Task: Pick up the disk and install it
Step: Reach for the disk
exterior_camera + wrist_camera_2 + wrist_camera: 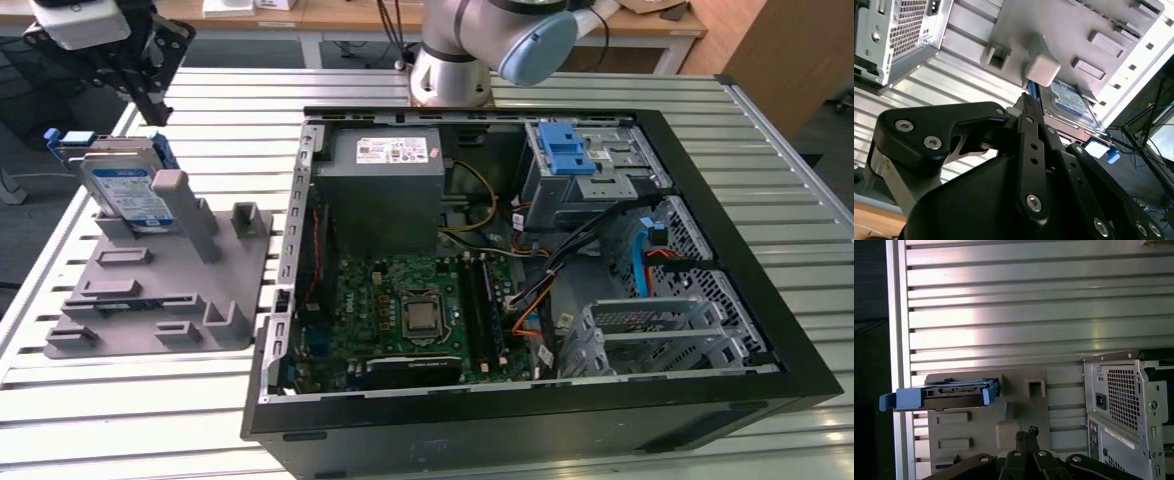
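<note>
Exterior view: gripper [155,108] hangs just above the disk [127,190], which leans in the grey fixture [160,300], on the exterior view's left of the open PC case [747,250].

Second wrist view: gripper [1026,97] closed, holding nothing, near the fixture post [1043,67]. Descend like that and you'd likely ram the disk [1069,100] or the post.

First wrist view: blue carrier [909,397] overhangs the fixture's edge. A nudge could tip it out.
</note>
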{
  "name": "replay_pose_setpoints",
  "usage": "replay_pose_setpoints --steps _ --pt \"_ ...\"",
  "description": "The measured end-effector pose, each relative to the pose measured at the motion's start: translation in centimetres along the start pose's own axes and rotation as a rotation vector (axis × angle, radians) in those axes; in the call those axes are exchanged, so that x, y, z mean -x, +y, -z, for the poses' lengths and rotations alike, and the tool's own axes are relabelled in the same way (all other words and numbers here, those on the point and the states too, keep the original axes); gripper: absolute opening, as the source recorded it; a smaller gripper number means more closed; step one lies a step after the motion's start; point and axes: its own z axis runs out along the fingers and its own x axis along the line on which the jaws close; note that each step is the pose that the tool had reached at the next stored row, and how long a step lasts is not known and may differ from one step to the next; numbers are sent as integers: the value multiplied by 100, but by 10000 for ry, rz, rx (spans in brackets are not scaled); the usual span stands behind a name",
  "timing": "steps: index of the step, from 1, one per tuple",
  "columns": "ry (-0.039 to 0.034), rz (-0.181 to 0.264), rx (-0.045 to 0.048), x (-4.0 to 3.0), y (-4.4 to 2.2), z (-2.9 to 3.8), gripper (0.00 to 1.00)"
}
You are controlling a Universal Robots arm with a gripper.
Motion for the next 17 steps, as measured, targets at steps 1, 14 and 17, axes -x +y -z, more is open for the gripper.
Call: replay_pose_setpoints --steps 1,14,17 --pt "0 -1 0 -42 4 -6 11" --pt "5 -3 -1 -537 45 -76 11" --pt "5 -3 -1 -667 56 -98 11"
